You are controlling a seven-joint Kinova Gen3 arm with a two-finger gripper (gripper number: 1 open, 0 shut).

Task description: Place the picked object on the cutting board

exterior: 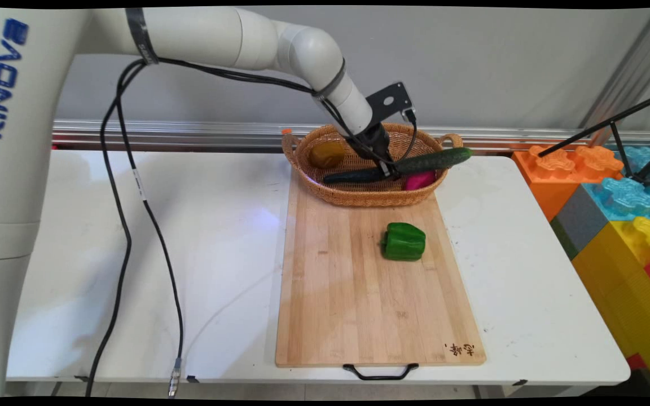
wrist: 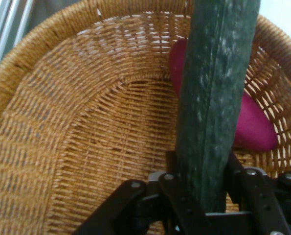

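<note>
Gripper (exterior: pixel 388 169) pinches cucumber (exterior: pixel 409 165) mid-length, upper center of frame, inside basket (exterior: pixel 359 194); cucumber's right end sticks over rim. Magenta item (wrist: pixel 253 125) beneath. Pepper (exterior: pixel 404 241) on board (exterior: pixel 347 293), center.

The only marking besides the arm's own lettering is a small dark stamp (exterior: pixel 459 349) burned into the wooden cutting board (exterior: pixel 359 293), at its near right corner, well away from the fingers and toward the table's front edge. It looks like two or three brush-style characters, but they are too small to make out. A white tag (exterior: pixel 139 185) is wrapped around one of the black cables (exterior: pixel 124 225) hanging far to the left of the fingers; any print on it cannot be read. The hand view shows no text at all.
</note>
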